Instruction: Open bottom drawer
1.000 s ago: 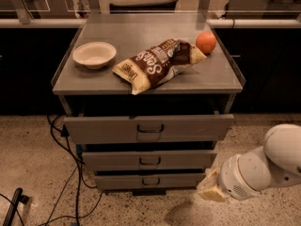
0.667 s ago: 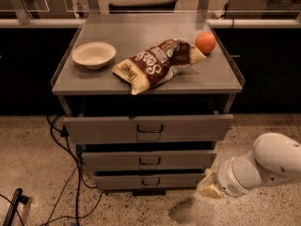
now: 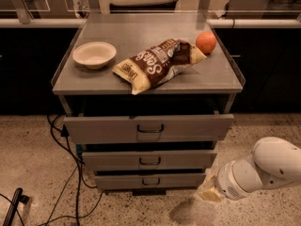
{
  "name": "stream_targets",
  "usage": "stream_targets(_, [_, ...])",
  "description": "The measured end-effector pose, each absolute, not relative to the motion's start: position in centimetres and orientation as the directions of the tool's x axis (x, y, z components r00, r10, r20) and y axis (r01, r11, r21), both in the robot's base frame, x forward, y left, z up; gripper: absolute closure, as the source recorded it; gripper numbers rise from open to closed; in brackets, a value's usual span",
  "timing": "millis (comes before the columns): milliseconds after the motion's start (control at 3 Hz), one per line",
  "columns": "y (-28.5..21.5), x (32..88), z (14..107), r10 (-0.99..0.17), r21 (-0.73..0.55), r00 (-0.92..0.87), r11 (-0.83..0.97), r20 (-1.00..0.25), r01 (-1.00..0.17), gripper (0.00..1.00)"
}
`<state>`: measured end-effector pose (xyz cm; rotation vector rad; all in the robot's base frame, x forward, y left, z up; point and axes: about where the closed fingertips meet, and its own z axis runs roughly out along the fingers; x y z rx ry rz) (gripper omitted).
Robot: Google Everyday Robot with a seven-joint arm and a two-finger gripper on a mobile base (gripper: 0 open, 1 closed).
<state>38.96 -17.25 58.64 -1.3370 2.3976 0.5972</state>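
Observation:
The bottom drawer (image 3: pixel 149 181) is the lowest of three grey metal drawers, a low flat front with a small dark centre pull handle (image 3: pixel 151 181). It stands out a little less than the middle drawer (image 3: pixel 149 160) and the top drawer (image 3: pixel 148 128) above it. My gripper (image 3: pixel 208 191) is at the lower right, a pale tip on the white arm (image 3: pixel 263 168), just right of the bottom drawer's right end and apart from the handle.
On the cabinet top (image 3: pixel 84 81) sit a white bowl (image 3: pixel 94 54), a brown snack bag (image 3: pixel 157 62) and an orange (image 3: pixel 206 42). Black cables (image 3: pixel 70 173) run down the floor at the left. Dark counters stand behind.
The white arm has shifted a little and sits lower at the right. The gripper tip has moved down, still beside the bottom drawer. The drawers have not moved.

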Motion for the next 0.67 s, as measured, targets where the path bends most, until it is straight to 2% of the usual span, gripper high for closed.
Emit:
stream_targets(333, [-16.8,38.7,58.6,-0.708,0.214,-0.471,0.426,-0.526,-0.879,0.30])
stream_targets(667, [-15.7,41.0,56.9,-0.649,0.228,-0.423,0.366,-0.632,-0.902,0.05])
